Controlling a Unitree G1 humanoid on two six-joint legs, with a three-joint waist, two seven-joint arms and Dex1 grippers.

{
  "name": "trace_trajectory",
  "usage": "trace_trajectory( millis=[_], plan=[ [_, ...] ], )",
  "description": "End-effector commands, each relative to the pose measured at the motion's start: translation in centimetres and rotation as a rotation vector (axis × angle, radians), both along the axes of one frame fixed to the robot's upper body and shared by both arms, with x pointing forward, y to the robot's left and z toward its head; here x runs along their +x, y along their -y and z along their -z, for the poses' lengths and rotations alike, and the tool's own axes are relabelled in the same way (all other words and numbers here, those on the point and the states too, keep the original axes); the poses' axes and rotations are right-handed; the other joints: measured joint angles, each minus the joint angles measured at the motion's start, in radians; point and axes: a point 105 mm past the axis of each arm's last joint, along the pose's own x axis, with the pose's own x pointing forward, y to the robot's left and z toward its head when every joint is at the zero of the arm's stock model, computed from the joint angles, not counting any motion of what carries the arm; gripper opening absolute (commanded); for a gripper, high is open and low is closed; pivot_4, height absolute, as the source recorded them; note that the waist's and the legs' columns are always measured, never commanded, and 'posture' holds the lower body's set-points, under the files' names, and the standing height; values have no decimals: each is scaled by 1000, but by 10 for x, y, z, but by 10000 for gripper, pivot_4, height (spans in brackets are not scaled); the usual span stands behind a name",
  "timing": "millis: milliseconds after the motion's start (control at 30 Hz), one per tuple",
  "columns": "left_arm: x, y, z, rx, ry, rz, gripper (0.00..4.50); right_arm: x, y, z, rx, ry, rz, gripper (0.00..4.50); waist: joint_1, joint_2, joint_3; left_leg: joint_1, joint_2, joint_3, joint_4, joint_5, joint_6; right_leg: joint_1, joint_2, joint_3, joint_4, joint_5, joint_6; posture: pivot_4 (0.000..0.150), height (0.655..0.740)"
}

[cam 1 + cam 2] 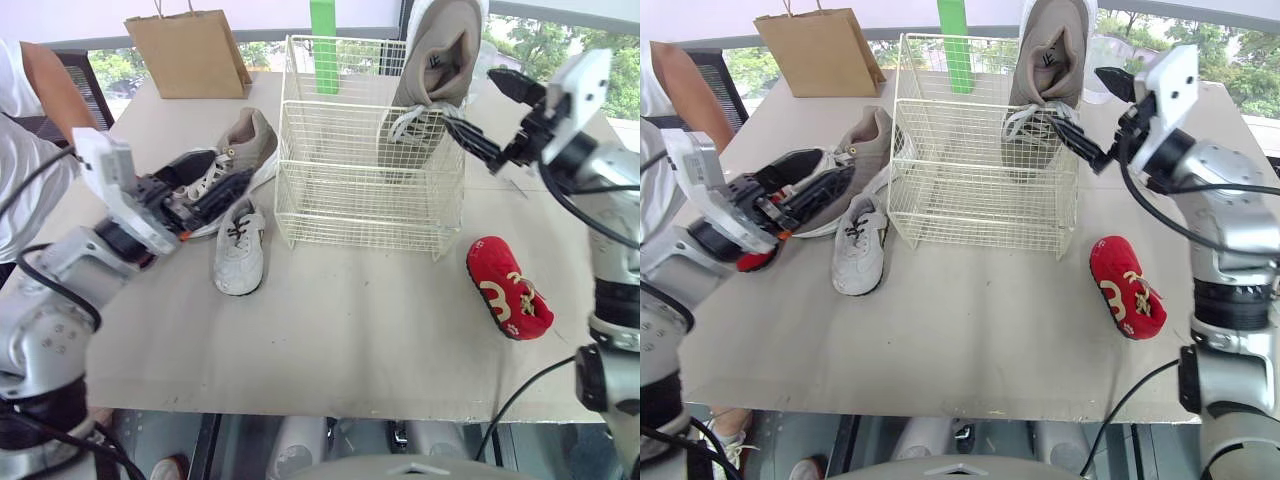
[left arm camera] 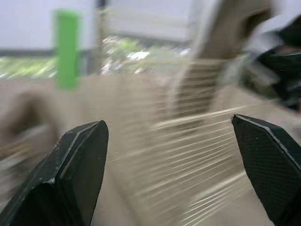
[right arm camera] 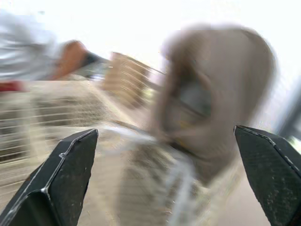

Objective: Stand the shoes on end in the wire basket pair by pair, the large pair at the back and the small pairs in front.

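**One large shoe upright in the basket, four shoes out on the tabletop, both grippers open**

Directions take the wire basket (image 1: 370,200) as the clock's centre, with 12 at the far edge of the tabletop (image 1: 350,340).

Several things are hard to make out. Both wrist views are smeared, showing little more than wire, a grey shape and the black fingers. The standing grey shoe (image 1: 437,60) is cut off at its top by the frame, and its lower end sits behind the mesh. The toe of the lying grey shoe (image 1: 250,140) is covered by the left gripper. A person's arm (image 1: 50,85) at 10 o'clock is cut off by the frame's edge.

The right gripper (image 1: 470,97) is at 2 o'clock beside the standing shoe, with its fingers spread wide and nothing held. The lower finger lies against the shoe's white laces, but I cannot tell whether it presses on them.

The left gripper (image 1: 232,165) is at 9 o'clock, also spread wide and holding nothing. It sits over the laces of the lying grey shoe. I cannot tell whether it makes contact.

The standing grey shoe is on end in the basket's back right corner, its opening facing forward. Its mate lies on the tabletop just beside the basket's left wall. A small white shoe (image 1: 240,250) lies at 8 o'clock, close to the basket's front left corner. A small red shoe (image 1: 510,288) lies at 4 o'clock, apart from the basket.

A brown paper bag (image 1: 190,55) stands at 11 o'clock. A green post (image 1: 324,40) rises behind the basket at 12.
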Motion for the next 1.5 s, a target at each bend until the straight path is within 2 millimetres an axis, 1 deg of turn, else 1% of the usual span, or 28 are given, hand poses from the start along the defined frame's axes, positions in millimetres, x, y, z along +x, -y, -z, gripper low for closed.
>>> trace_trajectory(
  millis=[33, 67, 133, 200, 267, 300, 400, 500, 600, 633, 700, 767, 800, 833, 867, 900, 967, 1033, 1100, 1133, 1200, 1300, 1400, 1500],
  plan=[
    [6, -38, -9, 46, -62, -71, 45000, -39, -7, 1, -72, -30, -149, 44890, -1, 0, 0, 1, 0, 1, 0, 0, 0, 0, 0, -1, 0, 0, 0, 1500, 7400],
    [9, -45, -7, 51, -94, -75, 45000, -45, -9, 6, -96, -57, -173, 44890, -1, 0, 0, 0, 0, 1, 0, 0, 0, 0, 0, -2, 0, 0, 0, 1500, 7400],
    [23, -64, -2, 82, -186, -100, 45000, -57, -13, 15, -102, -104, -209, 44890, 1, -1, 0, 1, 0, 0, 0, 0, 0, 1, 0, -3, 1, 0, 0, 1500, 7400],
    [39, -81, 5, 102, -288, -155, 45000, -62, -17, 24, -109, -130, -204, 44890, 8, -2, 0, 1, -1, 1, 0, 0, 0, 1, 1, -3, 1, 0, 0, 1500, 7400],
    [54, -89, 7, 118, -330, -188, 45000, -65, -21, 28, -101, -145, -199, 44890, 11, -3, -1, 1, -1, -1, 1, 0, 0, 1, 2, -5, 2, 0, 0, 1500, 7400],
    [64, -90, 8, 134, -360, -192, 45000, -68, -25, 29, -81, -153, -204, 44890, 10, -3, -1, 1, -1, 0, 1, 0, 0, 1, 2, -4, 2, 0, 0, 1500, 7400],
    [84, -90, 9, 186, -412, -221, 45000, -73, -33, 30, -51, -163, -203, 44890, 16, -6, -2, -1, -2, -2, 3, 0, 0, 1, 3, -5, 2, 0, 0, 1500, 7400],
    [98, -80, 15, 270, -469, -219, 45000, -77, -36, 31, -39, -165, -184, 44890, 13, -7, -1, -3, -3, -1, 4, 0, 1, 0, 2, -5, 0, 0, 1, 1500, 7400],
    [108, -62, 30, 398, -527, -182, 45000, -81, -37, 30, -28, -162, -158, 44890, 11, -7, -1, -4, -2, -1, 4, -1, 2, 0, 1, -5, -2, -1, 1, 1500, 7400],
    [110, -59, 35, 432, -541, -174, 45000, -82, -37, 30, -24, -162, -150, 44890, 9, -7, -1, -5, -2, -1, 3, -2, 3, 0, 1, -5, -3, -1, 1, 1500, 7400],
    [109, -57, 52, 530, -587, -156, 45000, -84, -38, 29, -11, -163, -137, 44890, 3, -7, -1, -5, -2, 0, 3, -2, 3, 0, 0, -4, -4, -1, 1, 1500, 7400],
    [106, -56, 73, 562, -647, -137, 39820, -86, -40, 29, -2, -163, -123, 45000, 2, -7, -1, -4, -2, 1, 3, -2, 4, 0, 0, -4, -4, -1, 2, 1500, 7400],
    [104, -55, 79, 558, -667, -126, 39613, -87, -41, 29, 1, -165, -116, 45000, 2, -7, -2, -4, -2, 1, 3, -2, 4, 0, 0, -4, -4, -1, 2, 1500, 7400],
    [103, -53, 83, 527, -677, -119, 32584, -89, -41, 29, 4, -169, -110, 45000, 2, -6, -3, -3, -1, 1, 3, -2, 4, 0, -1, -4, -3, -1, 2, 1500, 7400],
    [103, -52, 84, 496, -678, -112, 30677, -91, -42, 30, 7, -173, -106, 45000, 2, -6, -3, -3, -1, 1, 3, -2, 4, 1, -1, -3, -2, -1, 2, 1500, 7400],
    [103, -50, 84, 461, -674, -108, 26889, -92, -43, 30, 10, -176, -103, 45000, 2, -6, -3, -3, -1, 1, 3, -2, 4, 1, -1, -3, -2, -1, 2, 1500, 7400],
    [103, -49, 80, 403, -663, -100, 17901, -94, -44, 31, 16, -185, -97, 45000, 3, -6, -3, -3, -1, 1, 4, -3, 4, 1, -1, -3, -2, -1, 2, 1500, 7400],
    [103, -49, 74, 348, -647, -97, 9825, -94, -44, 32, 20, -193, -92, 45000, 8, -6, -3, -3, -2, 1, 4, -3, 4, 1, -1, -4, -2, -1, 2, 1500, 7400],
    [104, -52, 62, 289, -609, -108, 1774, -93, -45, 33, 21, -199, -88, 45000, 10, -6, -3, -3, -2, 1, 4, -3, 5, 1, -2, -4, -2, -1, 2, 1500, 7400],
    [104, -52, 56, 254, -589, -111, 215, -92, -45, 33, 22, -200, -87, 45000, 10, -6, -3, -4, -2, 1, 4, -3, 5, 1, -2, -4, -2, -1, 2, 1500, 7400],
    [103, -56, 44, 224, -559, -109, 154, -91, -44, 33, 23, -201, -88, 45000, 10, -6, -3, -4, -2, 1, 5, -3, 5, 1, -2, -5, -2, -1, 2, 1500, 7400],
    [97, -55, 30, 175, -553, -61, 154, -88, -44, 32, 21, -201, -96, 45000, 8, -7, -2, -4, -2, 0, 5, -3, 5, 1, -1, -5, -2, -1, 2, 1500, 7400],
    [84, -53, 28, 165, -610, 26, 153, -85, -44, 33, 18, -202, -108, 45000, 4, -8, -2, -4, -2, 0, 5, -3, 5, 0, -1, -5, -2, -1, 2, 1500, 7400],
    [75, -57, 30, 161, -649, 45, 153, -84, -44, 33, 14, -201, -120, 45000, 1, -8, -2, -4, -2, 0, 4, -3, 5, 0, -1, -5, -2, -1, 2, 1500, 7400]
  ],
)
